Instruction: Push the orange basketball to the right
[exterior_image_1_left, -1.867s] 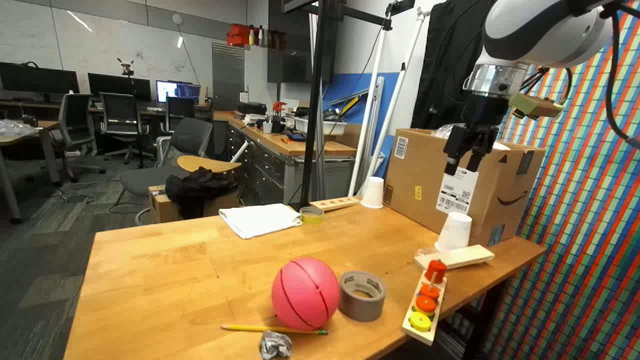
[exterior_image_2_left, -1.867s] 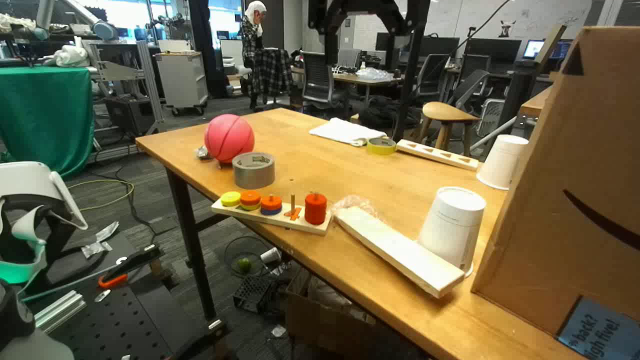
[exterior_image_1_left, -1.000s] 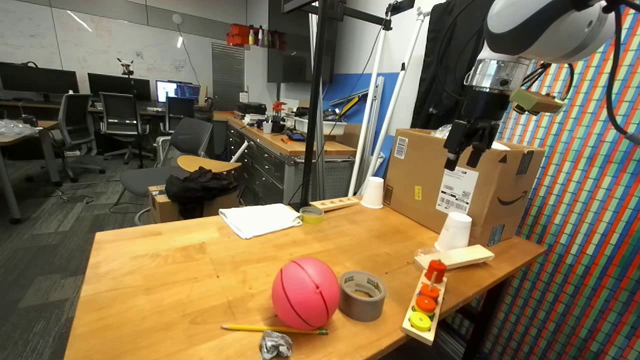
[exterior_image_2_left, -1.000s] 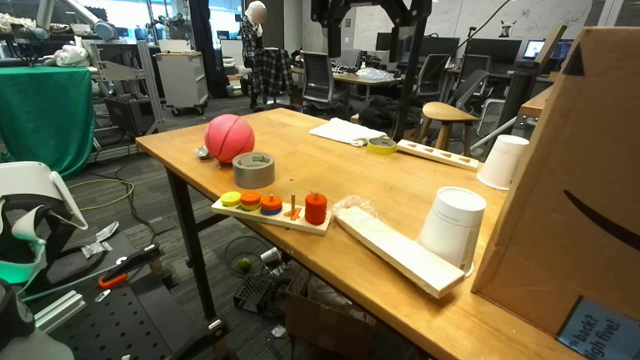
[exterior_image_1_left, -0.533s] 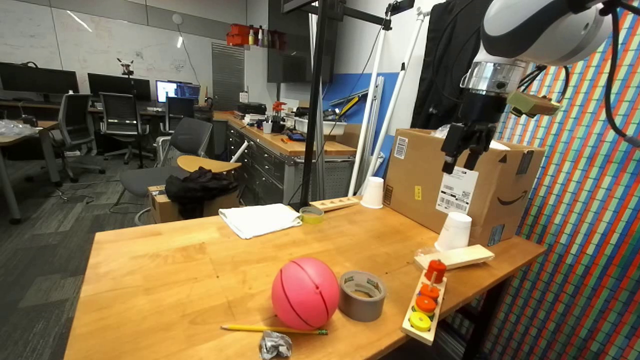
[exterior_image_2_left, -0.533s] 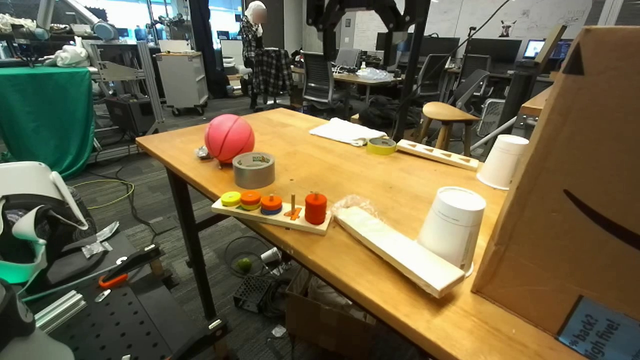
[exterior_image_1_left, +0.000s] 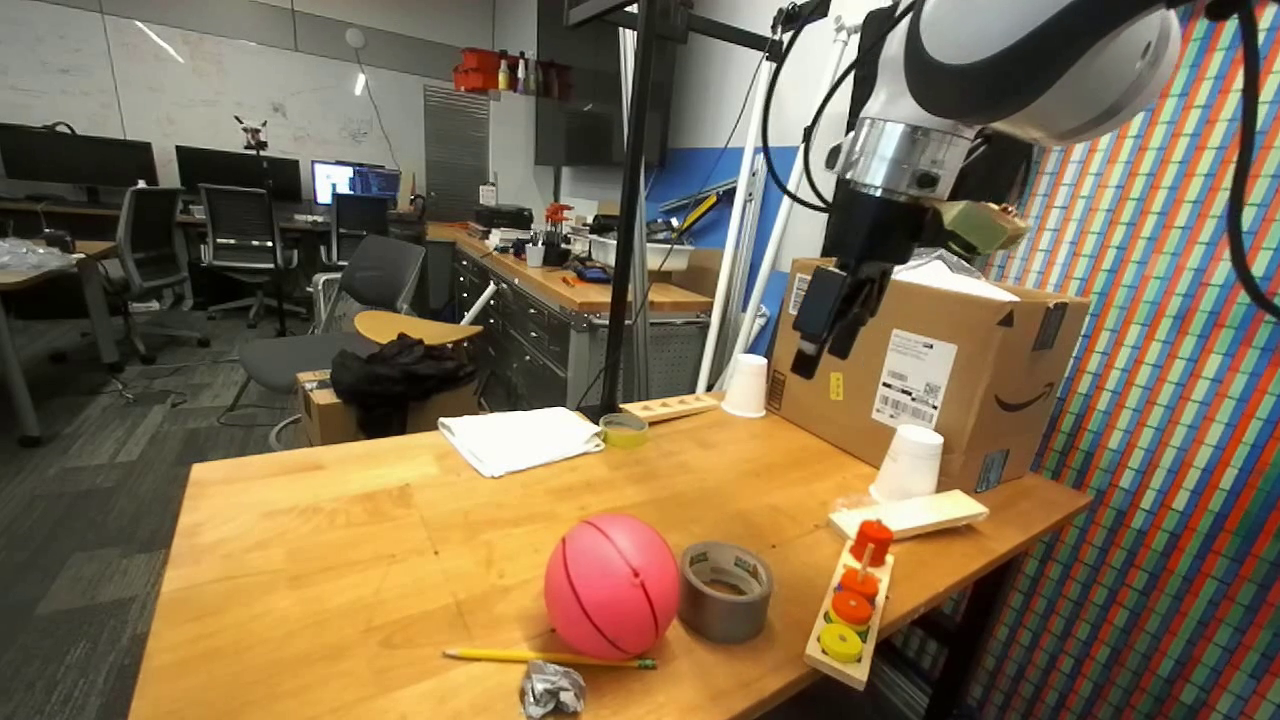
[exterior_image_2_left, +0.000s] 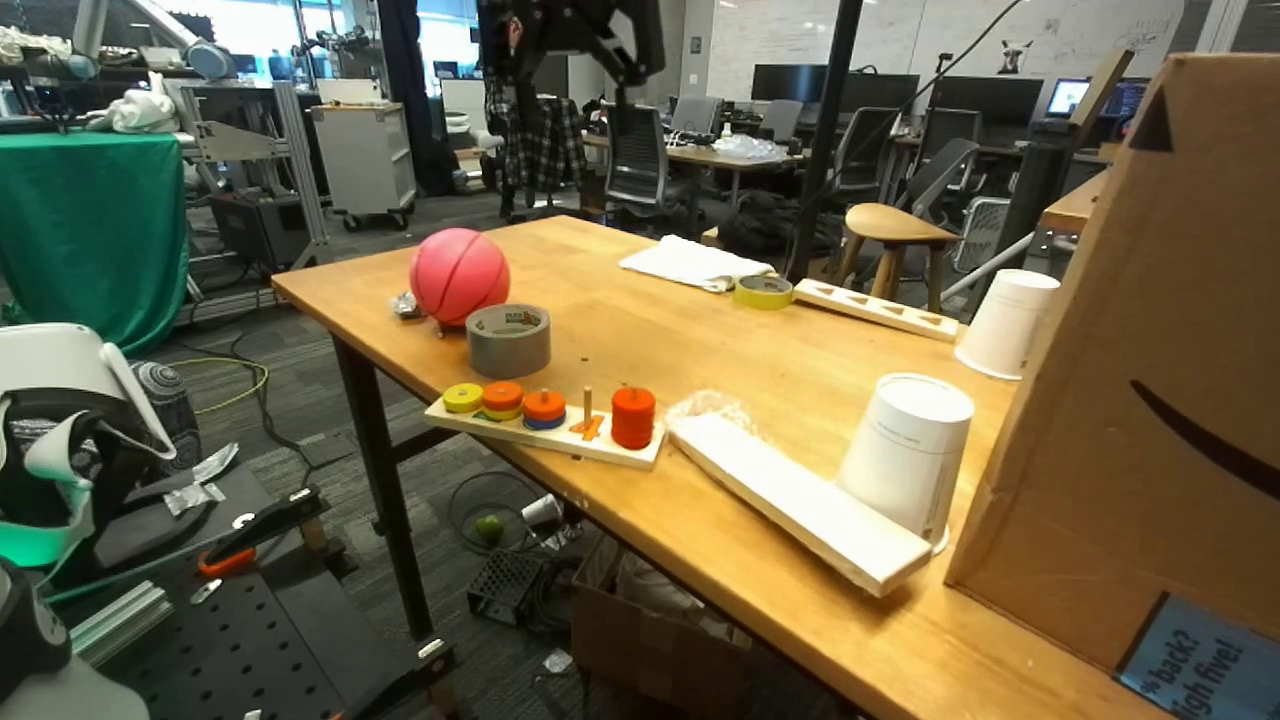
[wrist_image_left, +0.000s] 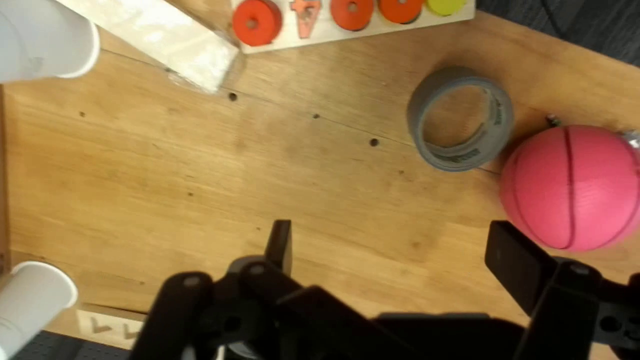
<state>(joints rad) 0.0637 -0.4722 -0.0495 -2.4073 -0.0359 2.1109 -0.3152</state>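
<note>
Wooden table (exterior_image_1_left: 320, 560) carries pink basketball (exterior_image_1_left: 612, 587), resting just beside grey tape roll (exterior_image_1_left: 722, 615). Your pincer (wrist_image_left: 391, 237) hangs spread above table, well apart from basketball. Approach step, likely; next: lower to basketball's left side, then push right.

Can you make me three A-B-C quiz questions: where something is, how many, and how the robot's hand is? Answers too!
1. What is right beside the pink basketball?
A) cardboard box
B) grey duct-tape roll
C) folded white cloth

2. How many upside-down white cups stand on the wooden table?
A) five
B) one
C) two

3. How is the robot's hand?
A) open
B) shut on the basketball
C) shut on the pencil

1: B, it sits next to it in all three views.
2: C, both exterior views show two.
3: A, its fingers are wide apart in the wrist view.
</note>
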